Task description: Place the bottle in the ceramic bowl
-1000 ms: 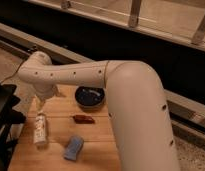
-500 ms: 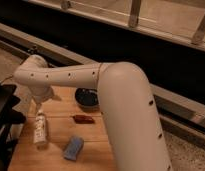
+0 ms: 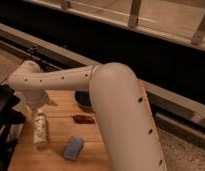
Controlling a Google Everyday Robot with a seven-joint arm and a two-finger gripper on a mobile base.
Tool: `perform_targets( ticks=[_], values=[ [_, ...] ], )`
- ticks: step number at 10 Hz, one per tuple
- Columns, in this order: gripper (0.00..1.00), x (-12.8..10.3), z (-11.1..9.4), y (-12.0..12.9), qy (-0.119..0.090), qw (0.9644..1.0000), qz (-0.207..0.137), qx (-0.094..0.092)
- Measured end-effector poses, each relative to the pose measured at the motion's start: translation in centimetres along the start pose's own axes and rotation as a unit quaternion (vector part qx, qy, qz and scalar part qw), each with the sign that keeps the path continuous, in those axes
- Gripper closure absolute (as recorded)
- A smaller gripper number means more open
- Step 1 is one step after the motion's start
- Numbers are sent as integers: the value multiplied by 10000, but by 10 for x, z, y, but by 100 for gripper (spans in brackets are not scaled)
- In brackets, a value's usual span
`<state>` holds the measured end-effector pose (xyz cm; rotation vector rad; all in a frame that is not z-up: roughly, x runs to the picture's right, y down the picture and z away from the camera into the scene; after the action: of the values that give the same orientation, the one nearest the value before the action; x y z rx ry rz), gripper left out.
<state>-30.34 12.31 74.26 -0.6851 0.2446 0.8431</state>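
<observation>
Swinging farther left than half a second ago, the arm now hides most of the ceramic bowl (image 3: 84,101). Its gripper (image 3: 37,108) hangs at the far end of the bottle (image 3: 40,131), which lies on the tabletop (image 3: 60,127) near a blue sponge (image 3: 73,148). Whether the gripper is spread or closed cannot be told.

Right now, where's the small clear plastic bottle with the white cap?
Camera view, left side: the bottle lies on the wooden table just below the gripper, left of a small reddish-brown object and up-left of the blue sponge.
</observation>
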Motion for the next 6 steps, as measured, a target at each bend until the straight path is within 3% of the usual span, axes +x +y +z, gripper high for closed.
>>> perform_targets(
  ticks=[2,3,6],
  values=[
    [20,0,-2,0,-10,10000,-35,-61],
    [20,-3,0,4,27,9998,-126,-181],
    [20,-9,34,30,94,9984,-261,-494]
  ],
)
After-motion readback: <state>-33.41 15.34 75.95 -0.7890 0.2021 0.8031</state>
